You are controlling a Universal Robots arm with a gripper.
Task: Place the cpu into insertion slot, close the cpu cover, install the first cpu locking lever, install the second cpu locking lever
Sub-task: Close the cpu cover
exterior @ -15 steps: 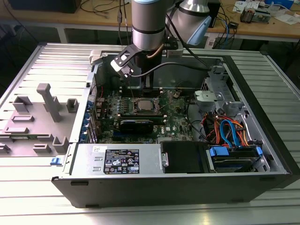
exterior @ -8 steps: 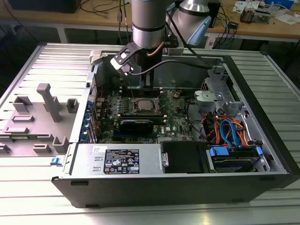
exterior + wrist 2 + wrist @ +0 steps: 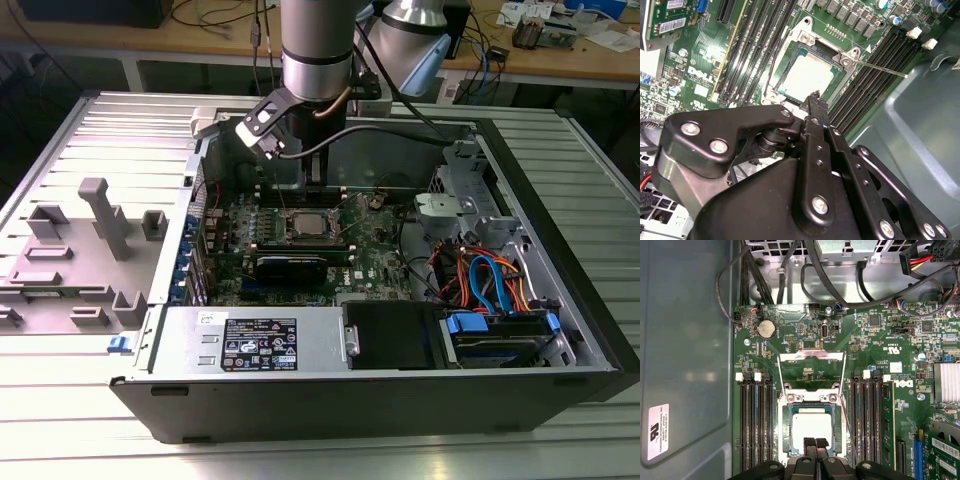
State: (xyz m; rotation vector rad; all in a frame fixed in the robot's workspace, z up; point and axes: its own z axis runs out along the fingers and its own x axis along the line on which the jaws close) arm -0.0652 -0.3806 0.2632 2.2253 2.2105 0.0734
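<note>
Silver-grey and flat, the cpu (image 3: 811,427) lies seated in the insertion slot (image 3: 786,430), square to its rim as far as I can judge. The cpu cover (image 3: 811,356) is swung open, away from the slot, toward the coin battery (image 3: 766,329). It looks like thin stamped steel: light, stiff and hinged, so I'd expect it to swing freely, best pushed at its bare far bar rather than pinched. The chip itself is hard on top but sits over delicate contacts, so no weight belongs on it. The gripper (image 3: 815,442) hovers just over the chip's near edge, jaws together with nothing between them. One wire-thin locking lever (image 3: 882,68) sticks out sideways in the second wrist view; the other I can't pick out for sure. The gripper's black body covers the slot's near edge in both wrist views.
</note>
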